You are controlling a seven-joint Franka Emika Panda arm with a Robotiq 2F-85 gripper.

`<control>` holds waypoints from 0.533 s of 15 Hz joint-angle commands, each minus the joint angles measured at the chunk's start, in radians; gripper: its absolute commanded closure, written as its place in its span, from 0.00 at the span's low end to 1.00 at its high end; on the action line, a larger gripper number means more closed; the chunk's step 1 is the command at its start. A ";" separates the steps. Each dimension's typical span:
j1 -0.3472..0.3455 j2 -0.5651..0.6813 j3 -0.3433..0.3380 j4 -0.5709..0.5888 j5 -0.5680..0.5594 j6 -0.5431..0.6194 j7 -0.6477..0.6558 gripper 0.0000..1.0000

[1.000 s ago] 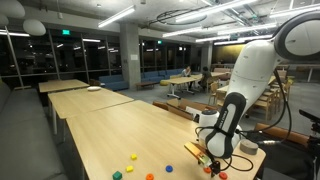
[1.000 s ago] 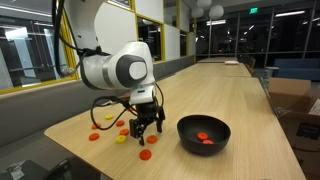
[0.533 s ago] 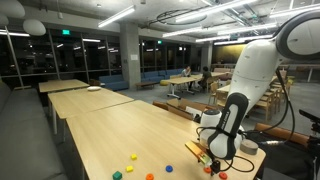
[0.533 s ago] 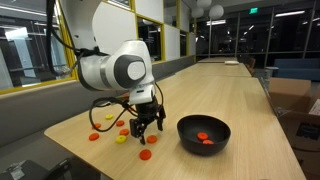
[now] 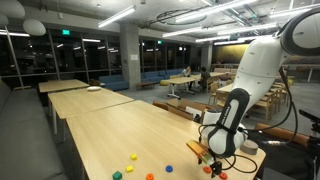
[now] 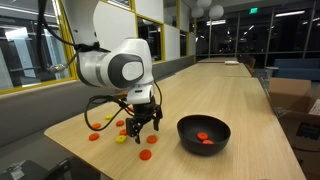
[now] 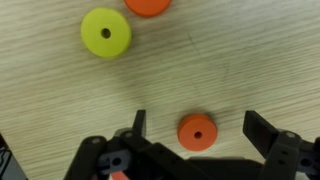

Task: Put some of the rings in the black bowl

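black bowl [image 6: 203,148]: 1 | wrist view: orange rings [image 7: 197,131] 2, yellow ring [image 7: 105,32] 1

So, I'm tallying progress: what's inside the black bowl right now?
The black bowl holds a couple of orange-red rings. Its near wall hides part of the floor, so more could lie there.

Orange, yellow rings [image 7: 187,132]; black bowl [image 6: 203,148]
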 commanded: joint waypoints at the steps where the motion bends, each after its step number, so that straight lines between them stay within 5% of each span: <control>1: -0.054 -0.043 0.039 -0.018 0.045 -0.034 -0.058 0.00; 8: -0.065 -0.034 0.029 -0.006 0.040 -0.095 -0.061 0.00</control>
